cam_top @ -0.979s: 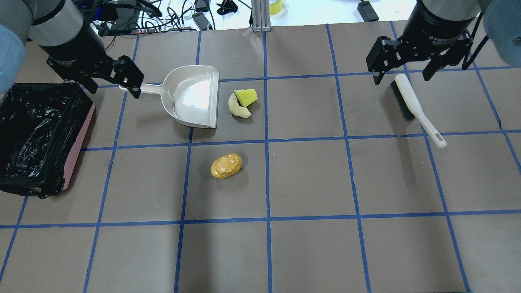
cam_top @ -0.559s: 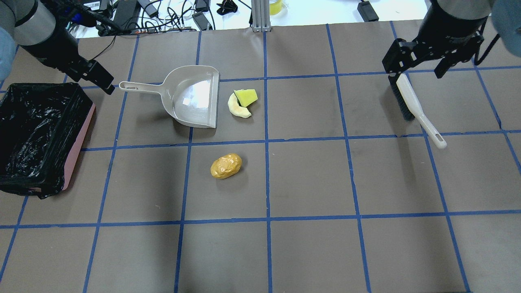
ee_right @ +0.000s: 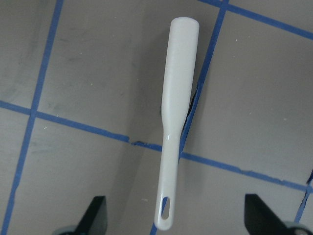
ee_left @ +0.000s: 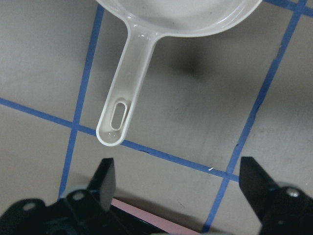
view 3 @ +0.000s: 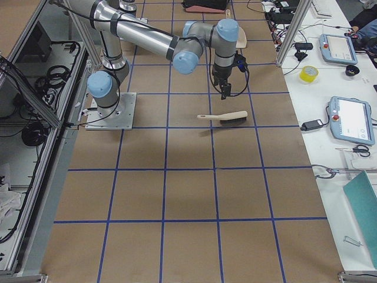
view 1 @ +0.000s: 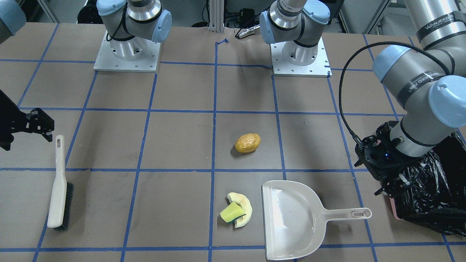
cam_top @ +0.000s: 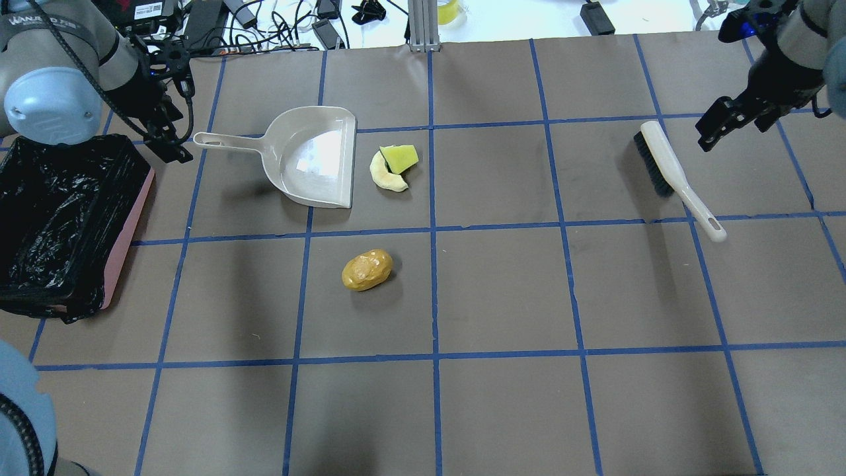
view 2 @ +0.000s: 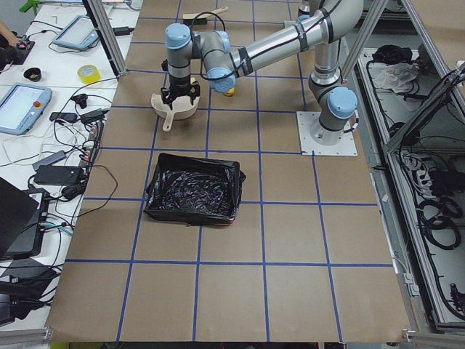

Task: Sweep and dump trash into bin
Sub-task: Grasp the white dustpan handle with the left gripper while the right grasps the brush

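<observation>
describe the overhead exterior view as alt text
A beige dustpan lies empty on a gridded table, peel and sponge piece at its mouth, potato-like lump below. Black-lined bin far left, brush right; left gripper hovers by the dustpan's handle, right gripper by the brush.

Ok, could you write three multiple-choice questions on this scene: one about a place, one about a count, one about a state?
1. Where is the sponge?
A) against the peel, near the dustpan's open edge
B) inside the dustpan
C) beside the potato
2. How many trash pieces lie on the table?
A) two
B) three
C) five
3. The left gripper is
A) shut on the dustpan handle
B) open, holding nothing
C) shut on the potato
Answers: 1 A, the sponge touches the peel beside the dustpan's mouth; 2 B, potato, peel, sponge; 3 B, its fingers stand apart, the handle untouched.
</observation>
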Motion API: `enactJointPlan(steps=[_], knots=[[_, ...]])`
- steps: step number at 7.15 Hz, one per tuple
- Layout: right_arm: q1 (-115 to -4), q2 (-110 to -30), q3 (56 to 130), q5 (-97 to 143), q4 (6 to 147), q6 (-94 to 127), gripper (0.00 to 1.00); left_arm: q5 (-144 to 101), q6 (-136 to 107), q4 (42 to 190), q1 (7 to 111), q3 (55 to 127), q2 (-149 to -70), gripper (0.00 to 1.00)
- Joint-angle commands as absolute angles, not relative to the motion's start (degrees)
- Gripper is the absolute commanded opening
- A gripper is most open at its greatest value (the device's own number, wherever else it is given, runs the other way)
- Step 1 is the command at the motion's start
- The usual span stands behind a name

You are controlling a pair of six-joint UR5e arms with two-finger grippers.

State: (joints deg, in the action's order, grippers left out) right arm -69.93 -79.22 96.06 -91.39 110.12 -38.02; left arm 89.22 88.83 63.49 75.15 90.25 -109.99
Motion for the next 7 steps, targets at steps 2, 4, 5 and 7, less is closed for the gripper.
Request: enactJointPlan(steps=[2, 4, 5, 7], knots=[[-69.5, -73.7, 98.8, -92.3, 113.3, -39.7, 1.0, 88.7, 105.7, 56.2, 75.3, 89.6, -115.6, 0.92], [-69.5, -71.0, 99.0, -94.3, 113.2, -40.1, 1.0, 86.3, 105.8, 55.5, 75.8, 88.7, -117.8, 0.92], [-69.4, -70.1, 99.0, -95.8, 113.3, -40.1, 1.0, 84.3, 105.6, 55.7, 76.8, 87.4, -119.6, 0.92], [-69.4, -68.8, 99.4, -95.8, 113.0, -39.3, 1.0, 84.0, 103.8, 56.6, 77.4, 85.6, -122.2, 0.92]])
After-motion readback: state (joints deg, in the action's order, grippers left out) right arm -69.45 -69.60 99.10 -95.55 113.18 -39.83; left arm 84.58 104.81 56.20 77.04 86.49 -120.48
